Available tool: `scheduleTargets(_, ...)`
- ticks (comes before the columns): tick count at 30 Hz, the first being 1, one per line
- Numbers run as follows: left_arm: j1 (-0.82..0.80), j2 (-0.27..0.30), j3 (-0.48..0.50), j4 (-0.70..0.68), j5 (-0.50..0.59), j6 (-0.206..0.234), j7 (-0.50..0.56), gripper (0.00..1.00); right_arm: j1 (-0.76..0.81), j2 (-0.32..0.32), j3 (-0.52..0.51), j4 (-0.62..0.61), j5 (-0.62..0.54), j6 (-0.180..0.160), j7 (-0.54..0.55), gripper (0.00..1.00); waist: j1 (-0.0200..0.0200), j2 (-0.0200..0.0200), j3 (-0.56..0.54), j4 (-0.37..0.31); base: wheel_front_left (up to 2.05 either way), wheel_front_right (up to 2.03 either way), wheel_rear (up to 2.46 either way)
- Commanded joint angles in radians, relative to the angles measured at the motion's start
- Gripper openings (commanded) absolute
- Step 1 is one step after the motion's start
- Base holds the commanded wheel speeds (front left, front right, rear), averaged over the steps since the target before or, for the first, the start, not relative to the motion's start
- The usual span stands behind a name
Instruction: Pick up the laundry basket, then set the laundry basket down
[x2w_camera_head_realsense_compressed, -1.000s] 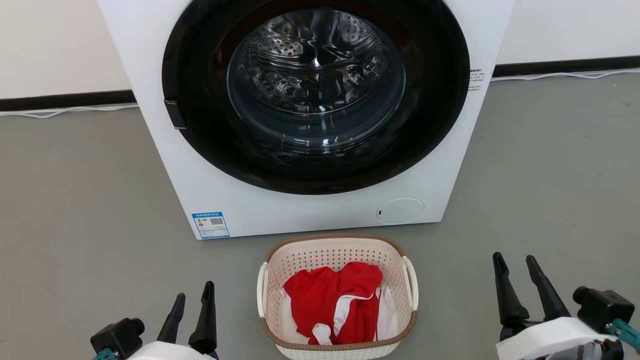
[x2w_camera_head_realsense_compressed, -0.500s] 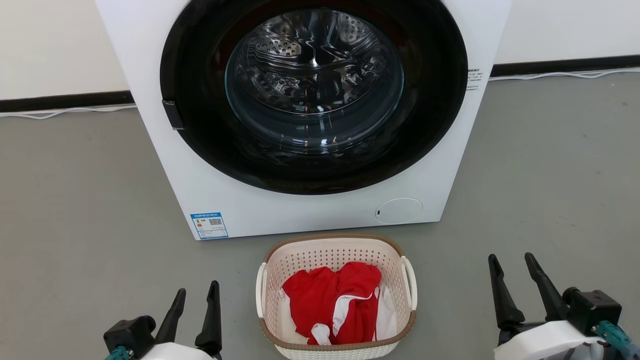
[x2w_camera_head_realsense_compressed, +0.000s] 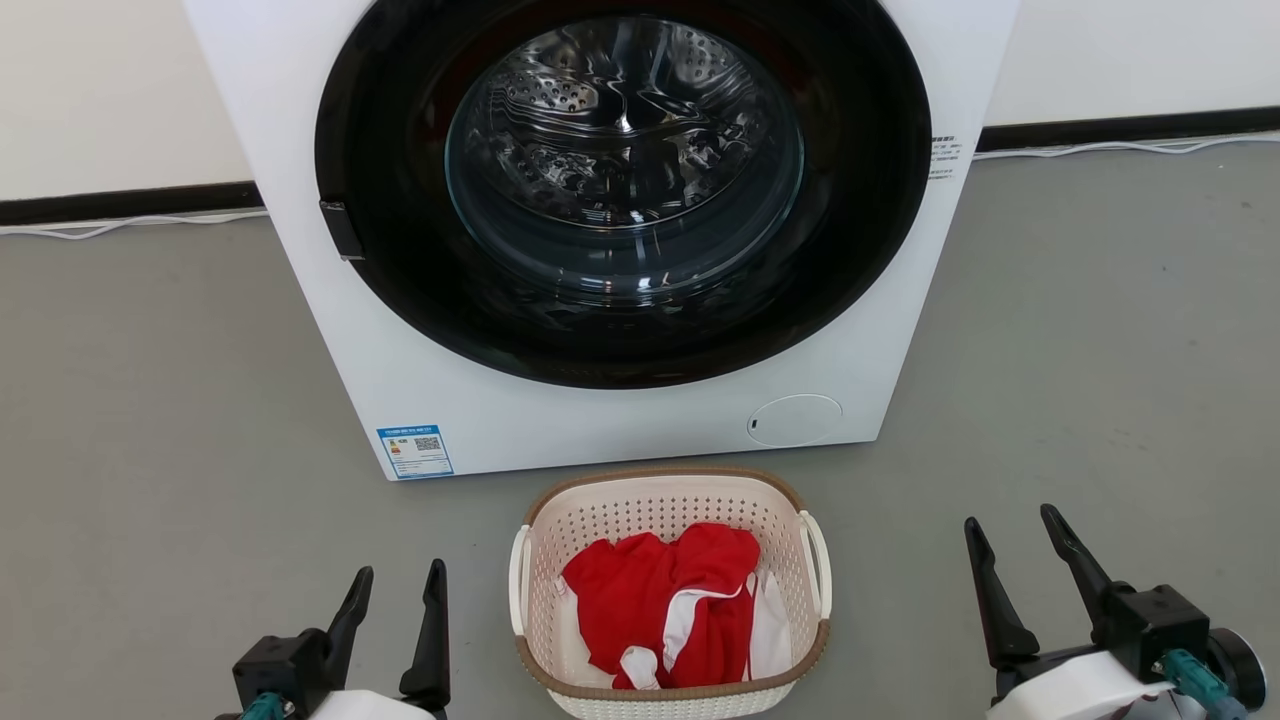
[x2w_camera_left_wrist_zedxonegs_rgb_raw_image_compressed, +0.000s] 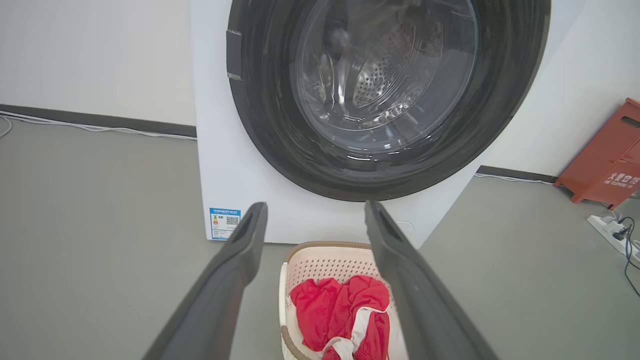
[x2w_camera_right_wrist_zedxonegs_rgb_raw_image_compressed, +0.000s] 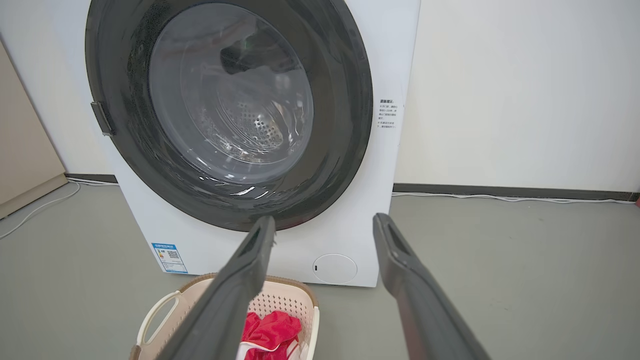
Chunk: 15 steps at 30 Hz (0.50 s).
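Judging from how things lie, nothing of the task is done yet: both the lift and the set-down are left.

On the left, the left pincer hangs at the near edge of the head view. Its two dark fingers are spread apart with nothing between them. It is beside the basket's left handle and not touching it, with a strip of bare floor between them.

In the middle, the laundry basket stands upright on the floor, just near of the white front of the washing machine. It carries a crumpled red and white garment. Neither handle is held.

On the right, the right pincer is likewise spread wide and empty. It is well apart from the right handle, farther off than the left pincer is from its own handle.

In the left wrist view, the basket sits low between the left pincer's fingers. In the right wrist view, the basket lies at the lower left, partly behind one finger of the right pincer. From this I judge that both pincers are above the rim and have to come down and inward before any grasp.
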Motion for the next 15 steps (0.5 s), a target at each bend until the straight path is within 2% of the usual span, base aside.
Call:
scheduleTargets(1,-0.024,0.009,0.027,-0.025,0.04,0.004,-0.016,1.0,-0.048,-0.016,0.025,-0.019,-0.041,0.007,-0.025,1.0,0.0,0.0,0.0,-0.001,0.0,0.0,0.0)
scheduleTargets(4,-0.025,0.01,0.027,-0.023,0.066,0.003,-0.023,1.0,-0.051,-0.018,0.024,-0.014,-0.068,0.007,-0.032,1.0,0.0,0.0,0.001,-0.002,0.0,0.0,0.0)
scheduleTargets(15,-0.027,0.01,0.029,-0.012,0.059,-0.003,-0.023,1.0,-0.049,-0.014,0.02,-0.008,-0.065,0.007,-0.032,1.0,0.0,0.0,0.002,-0.003,0.0,0.0,0.0)
